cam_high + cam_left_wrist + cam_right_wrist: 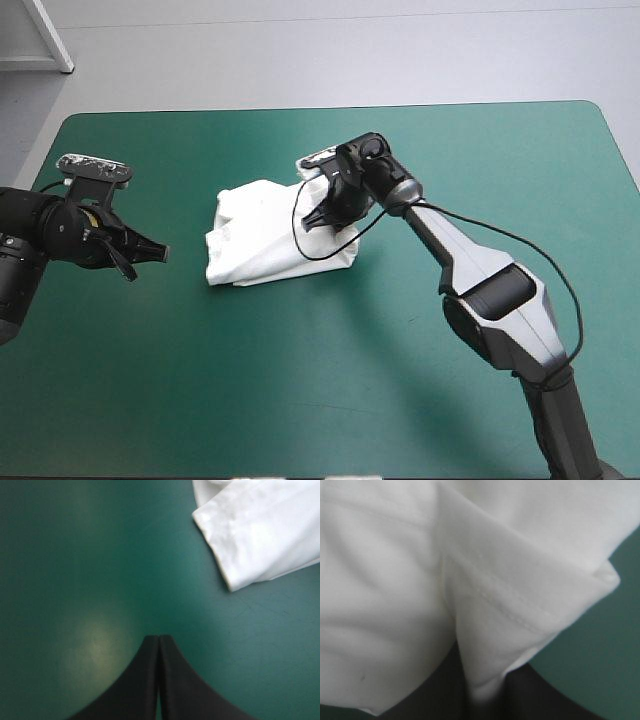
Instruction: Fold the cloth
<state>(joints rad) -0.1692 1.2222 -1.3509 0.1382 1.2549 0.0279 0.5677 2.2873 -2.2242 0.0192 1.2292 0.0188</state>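
Note:
The white T-shirt (262,240) lies as a folded bundle at the middle of the teal-green table (330,370). My right gripper (320,217) is down on the bundle's right part. In the right wrist view the T-shirt (395,580) fills nearly everything, and a hemmed fold of it runs down between the black fingers (432,692) of the right gripper (482,695), which is shut on it. My left gripper (158,252) hovers left of the bundle, apart from it. In the left wrist view the left gripper (159,639) is shut in one point, with the T-shirt's corner (260,530) ahead and to one side.
Bare teal-green cover (75,555) surrounds the bundle on all sides. A strip of cover (600,645) shows beside the held fold. The right arm's black cable hangs in a loop over the T-shirt's right edge.

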